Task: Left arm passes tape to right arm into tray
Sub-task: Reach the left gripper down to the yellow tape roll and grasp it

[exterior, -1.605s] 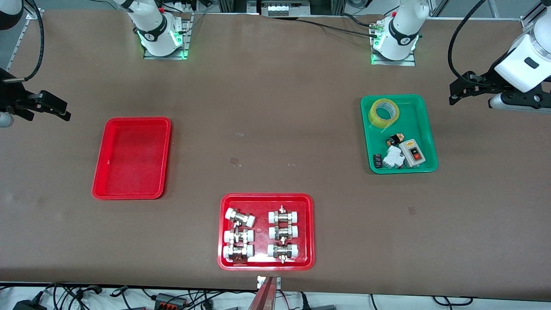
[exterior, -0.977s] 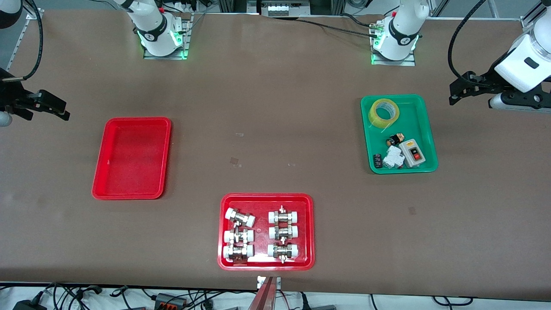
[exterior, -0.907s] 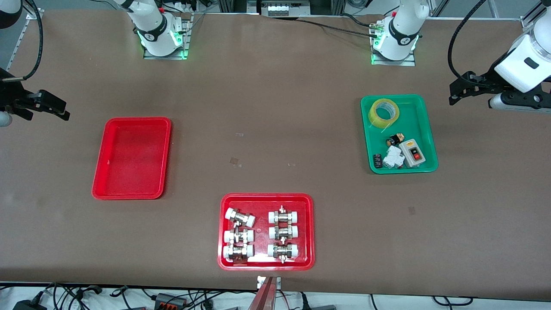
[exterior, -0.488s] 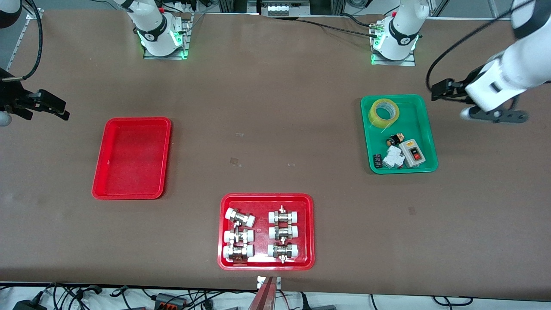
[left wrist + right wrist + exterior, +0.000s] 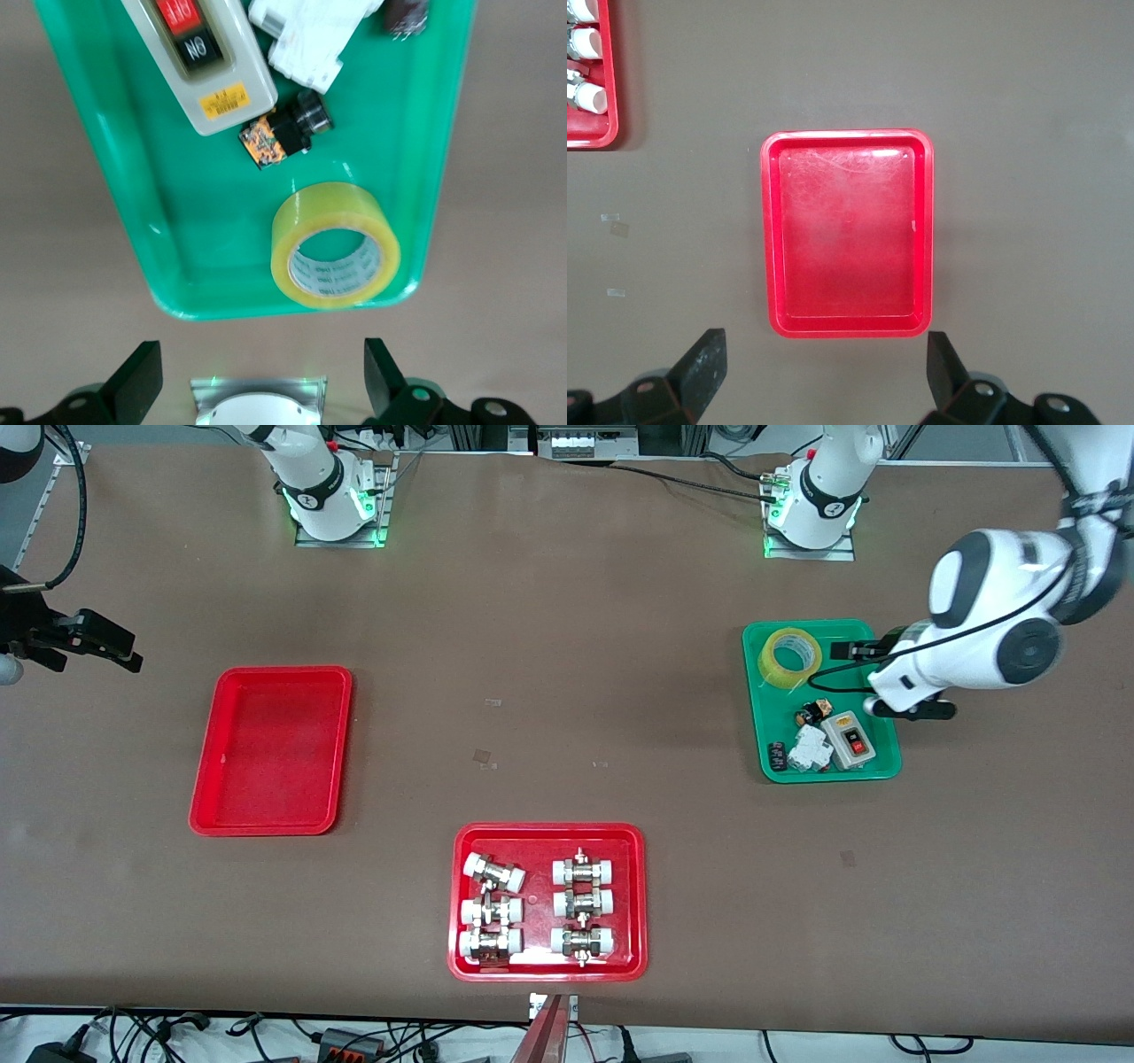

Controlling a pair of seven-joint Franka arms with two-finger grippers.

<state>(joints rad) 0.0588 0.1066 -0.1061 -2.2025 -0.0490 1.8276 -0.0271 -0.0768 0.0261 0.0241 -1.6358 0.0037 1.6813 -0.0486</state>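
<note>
The yellow tape (image 5: 790,657) lies in the green tray (image 5: 755,717), in the corner farthest from the front camera. In the left wrist view the tape (image 5: 335,257) is ahead of my open, empty left gripper (image 5: 263,394). My left gripper (image 5: 912,710) hangs high over the green tray's edge toward the left arm's end. The plain red tray (image 5: 205,779) sits empty toward the right arm's end. My right gripper (image 5: 40,657) waits, open and empty, at that end of the table. The red tray (image 5: 849,239) shows ahead of the right gripper (image 5: 824,385) in the right wrist view.
A grey switch box (image 5: 849,740) and small electrical parts (image 5: 802,753) share the green tray, nearer the front camera than the tape. A second red tray (image 5: 549,831) with white-capped metal fittings sits near the table's front edge. The left arm's base (image 5: 811,514) stands past the green tray.
The left arm has swung in from the table's end and now hangs over the green tray. The right arm has barely moved. The tape has not moved.
</note>
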